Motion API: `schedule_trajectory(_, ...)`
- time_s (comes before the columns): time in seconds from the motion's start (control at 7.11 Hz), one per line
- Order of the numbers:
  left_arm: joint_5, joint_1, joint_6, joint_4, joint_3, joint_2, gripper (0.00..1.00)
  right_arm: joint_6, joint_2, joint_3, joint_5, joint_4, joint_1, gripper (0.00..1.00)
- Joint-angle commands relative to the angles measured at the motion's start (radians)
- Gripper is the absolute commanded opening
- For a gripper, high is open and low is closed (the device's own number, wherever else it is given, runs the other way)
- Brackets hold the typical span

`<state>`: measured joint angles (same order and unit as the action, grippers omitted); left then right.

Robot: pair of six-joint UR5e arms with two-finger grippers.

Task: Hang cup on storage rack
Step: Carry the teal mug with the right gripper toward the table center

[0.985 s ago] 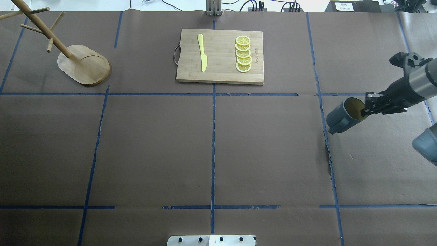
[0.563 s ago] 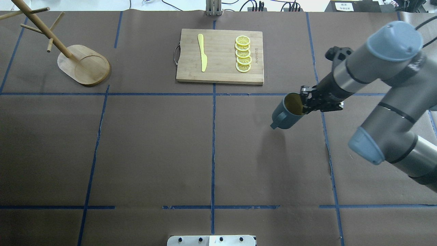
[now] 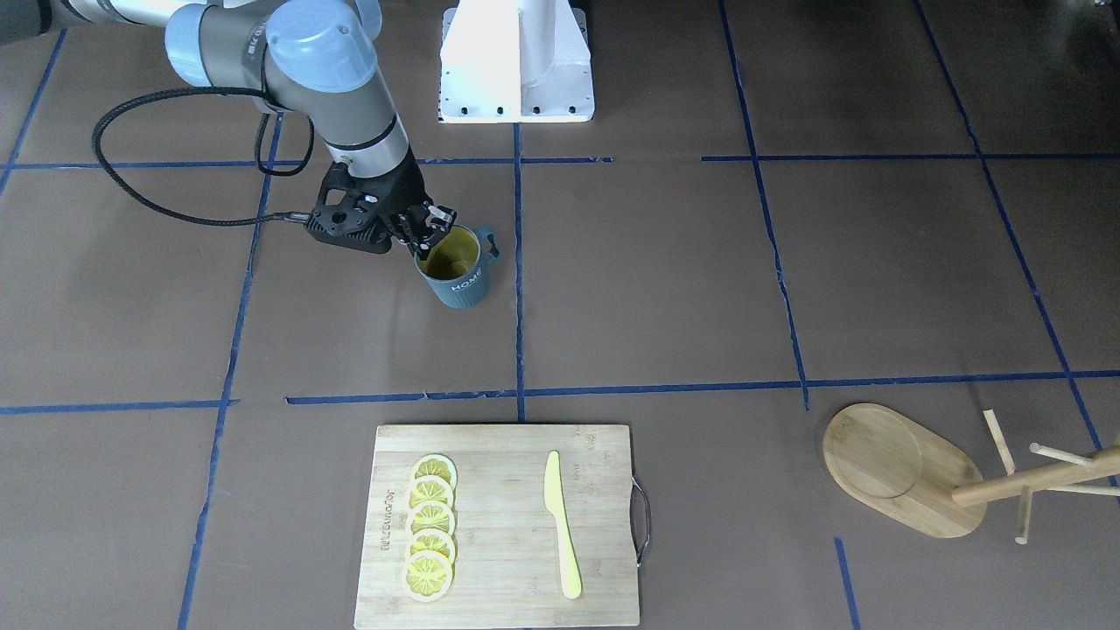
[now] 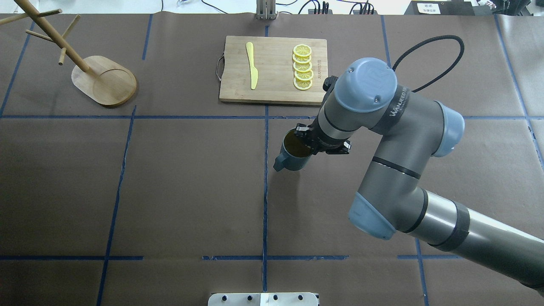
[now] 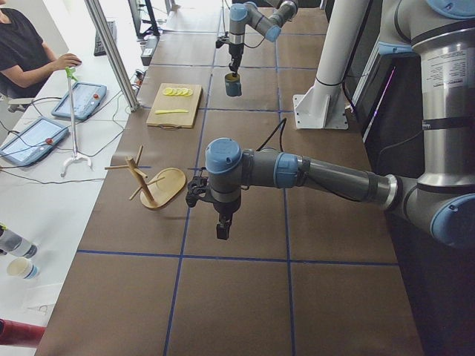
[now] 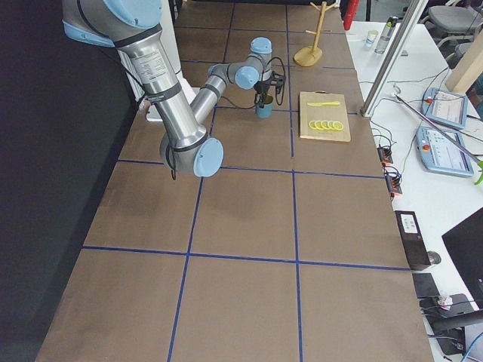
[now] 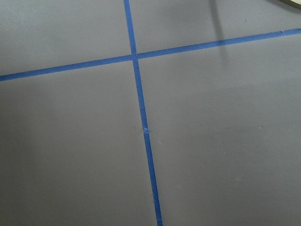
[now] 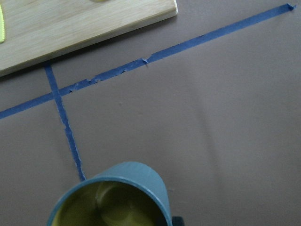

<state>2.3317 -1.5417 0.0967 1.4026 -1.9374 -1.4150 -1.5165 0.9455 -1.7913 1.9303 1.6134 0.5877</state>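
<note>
The dark blue-grey cup (image 4: 292, 156) with a yellow inside hangs upright a little above the table, near the centre tape line. My right gripper (image 4: 307, 143) is shut on its rim, on the side away from the handle. In the front view the cup (image 3: 457, 269) shows its "HOME" lettering, with the right gripper (image 3: 425, 233) at its rim. The right wrist view shows the cup (image 8: 117, 195) from above. The wooden storage rack (image 4: 104, 81) stands at the far left, its pegs bare. My left gripper (image 5: 221, 230) shows only in the left side view; I cannot tell whether it is open.
A cutting board (image 4: 274, 85) with a yellow knife (image 4: 251, 66) and several lemon slices (image 4: 302, 68) lies just beyond the cup. Blue tape lines cross the brown table cover. An operator sits beside the table's far side in the left side view.
My right arm has carried the cup from the table's right edge leftwards to the centre line. The grip on the rim is unchanged. The rack and board have not moved.
</note>
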Motion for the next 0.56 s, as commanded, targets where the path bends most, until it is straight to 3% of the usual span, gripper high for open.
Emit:
schedule_trajectory(0.0,0.0,0.0,0.0,-0.001,0.003,0.002,1.0,-0.054,-0.114,0.09,-0.034,0.056,-0.032,0.0)
schedule_trajectory(0.14,0.0,0.0,0.0,-0.001,0.003,0.002,1.0,-0.059,-0.143,0.137,-0.043,0.056,-0.04,0.0)
schedule_trajectory(0.42,0.0,0.0,0.0,-0.001,0.003,0.002,1.0,-0.059,-0.145,0.147,-0.079,0.054,-0.058,0.01)
